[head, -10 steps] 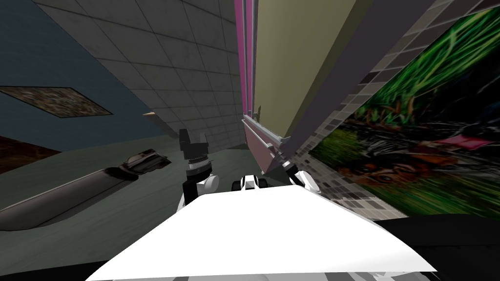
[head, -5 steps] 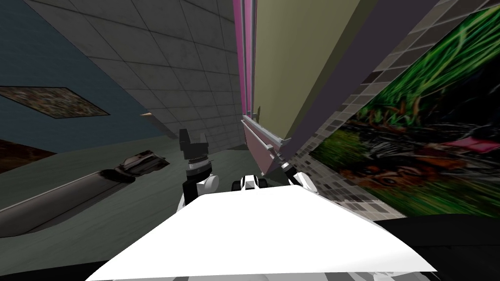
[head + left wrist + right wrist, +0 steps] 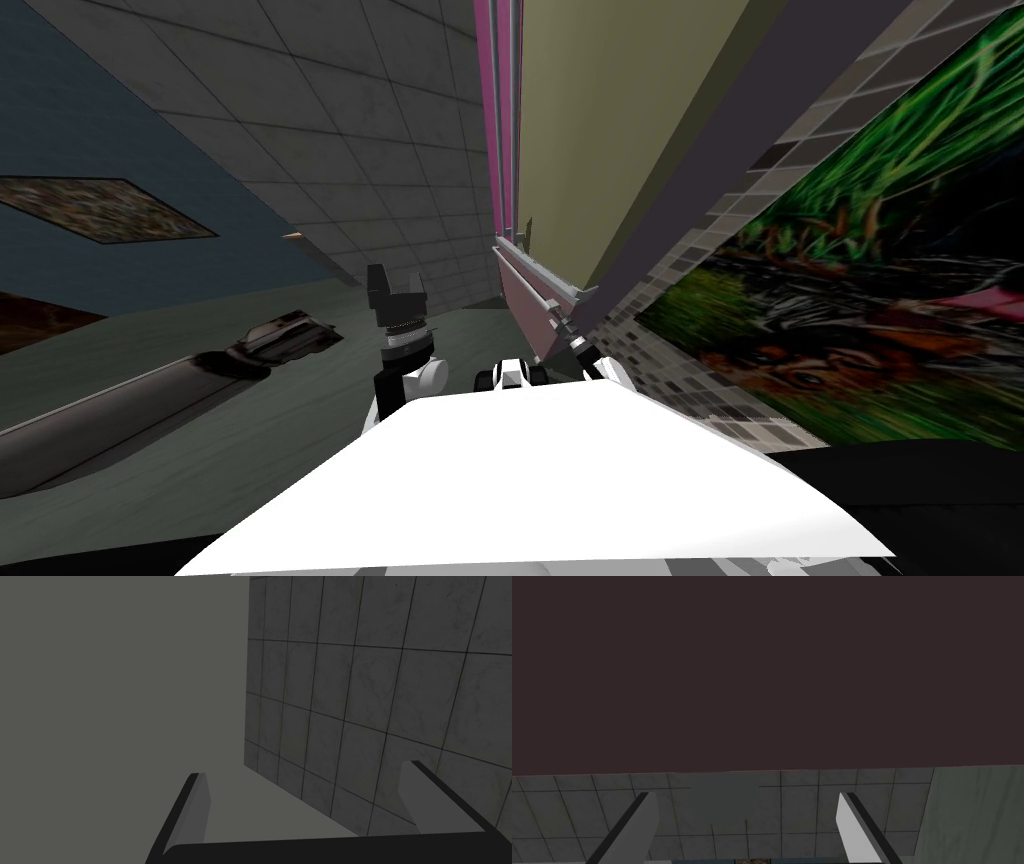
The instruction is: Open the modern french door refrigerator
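Observation:
The refrigerator (image 3: 600, 120) rises in the middle of the head view, slanted by the camera, with a pink front, an olive side and long grey handles (image 3: 512, 110) down the door seam. Below the doors a pink drawer front (image 3: 522, 300) carries a grey bar handle (image 3: 545, 283). My right arm (image 3: 588, 355) reaches up against the drawer's lower end. In the right wrist view my right gripper (image 3: 747, 826) stands open before a flat dark maroon surface (image 3: 762, 676), nothing between its fingers. My left gripper (image 3: 396, 290) is raised left of the refrigerator, open and empty (image 3: 310, 801).
A grey tiled wall (image 3: 380, 120) runs behind and left of the refrigerator. A long dark object (image 3: 120, 405) lies at the left. On the right a mosaic wall carries a large green picture (image 3: 880, 270). A small picture (image 3: 100, 205) hangs on the blue wall.
The whole head view has shifted a little, so I have moved slightly. My right arm has edged closer in under the drawer front. Both grippers stay open.

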You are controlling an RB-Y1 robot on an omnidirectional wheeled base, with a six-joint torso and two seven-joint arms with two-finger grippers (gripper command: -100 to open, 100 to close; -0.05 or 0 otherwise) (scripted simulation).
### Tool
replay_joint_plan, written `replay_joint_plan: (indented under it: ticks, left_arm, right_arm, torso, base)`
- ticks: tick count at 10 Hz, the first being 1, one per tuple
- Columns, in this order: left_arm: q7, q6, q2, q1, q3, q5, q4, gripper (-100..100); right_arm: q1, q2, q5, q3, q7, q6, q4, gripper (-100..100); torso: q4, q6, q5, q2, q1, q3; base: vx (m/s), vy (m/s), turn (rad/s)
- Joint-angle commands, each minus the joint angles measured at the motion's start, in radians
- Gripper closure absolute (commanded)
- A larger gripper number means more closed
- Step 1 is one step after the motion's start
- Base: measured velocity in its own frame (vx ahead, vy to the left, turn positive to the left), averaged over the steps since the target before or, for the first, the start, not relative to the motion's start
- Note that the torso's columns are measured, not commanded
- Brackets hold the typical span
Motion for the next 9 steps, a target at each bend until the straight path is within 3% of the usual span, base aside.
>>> replay_joint_plan:
  ticks: [1, 2, 4, 5, 6, 9]
  left_arm:
    - [0.000, 0.000, 0.000, 0.000, 0.000, 0.000, 0.000, 0]
    - [0.000, 0.000, 0.000, 0.000, 0.000, 0.000, 0.000, 0]
    - [0.000, 0.000, 0.000, 0.000, 0.000, 0.000, 0.000, 0]
    - [0.000, 0.000, 0.000, 0.000, 0.000, 0.000, 0.000, 0]
    - [0.000, 0.000, 0.000, 0.000, 0.000, 0.000, 0.000, 0]
    - [0.000, 0.000, 0.000, 0.000, 0.000, 0.000, 0.000, 0]
  right_arm:
    - [0.003, 0.081, 0.010, -0.005, 0.038, -0.011, 0.012, -100]
    - [0.003, 0.101, 0.011, -0.005, 0.042, -0.012, 0.014, -100]
    - [-0.009, 0.073, 0.016, -0.004, 0.011, 0.012, -0.001, -100]
    - [-0.005, 0.081, 0.013, -0.005, 0.030, -0.002, 0.009, -100]
    - [-0.007, 0.080, 0.014, -0.005, 0.026, 0.002, 0.008, 100]
    - [-0.004, 0.082, 0.021, 0.003, 0.016, 0.013, -0.008, 100]
  torso:
    - [0.000, 0.000, 0.000, 0.001, 0.000, 0.000]
    - [0.000, 0.000, 0.000, 0.001, 0.000, 0.001]
    - [0.000, 0.000, 0.000, 0.001, 0.000, 0.001]
    - [0.000, 0.000, 0.001, -0.002, 0.002, -0.001]
    - [0.000, 0.000, 0.000, -0.001, 0.000, -0.001]
    - [-0.008, -0.001, -0.003, -0.006, 0.001, -0.002]
  base:
    - [0.034, -0.008, -0.002]
    - [0.022, -0.005, 0.000]
    - [0.037, 0.023, 0.025]
    - [0.042, 0.030, 0.012]
    - [0.008, 0.002, -0.015]
    - [-0.055, 0.135, 0.008]
